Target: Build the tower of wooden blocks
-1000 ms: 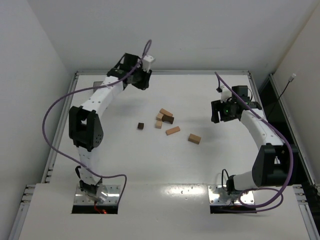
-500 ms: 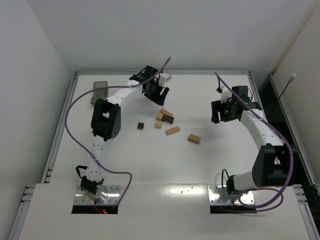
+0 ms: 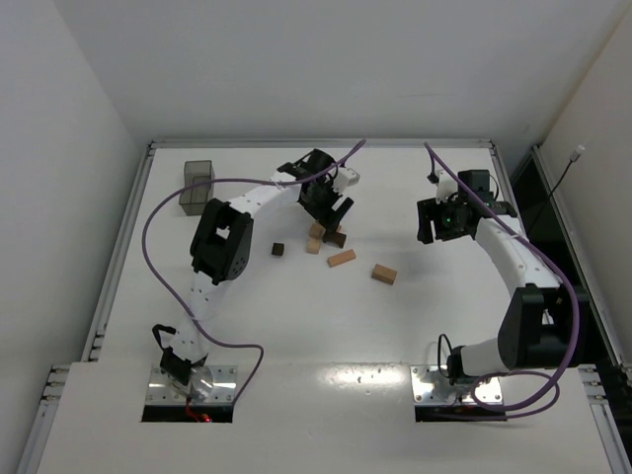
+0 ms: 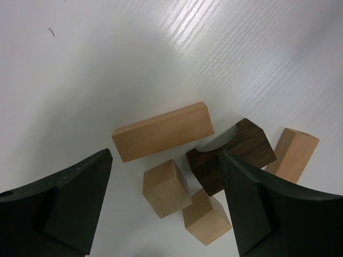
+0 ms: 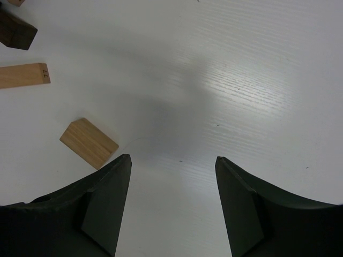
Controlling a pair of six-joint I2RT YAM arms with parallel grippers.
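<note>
Your left gripper (image 4: pixel 166 206) is hovering wide open over a cluster of 5 wood blocks (image 4: pixel 162 131) that are lying loose on the table (image 3: pixel 296 316). Your right gripper (image 5: pixel 171 209) is hanging partly open, near 1 tan block (image 5: pixel 88 142), gripping nothing.

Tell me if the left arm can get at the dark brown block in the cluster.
Probably, though not cleanly: the open left gripper hangs just above the dark brown block, but tan blocks crowd its sides.
</note>
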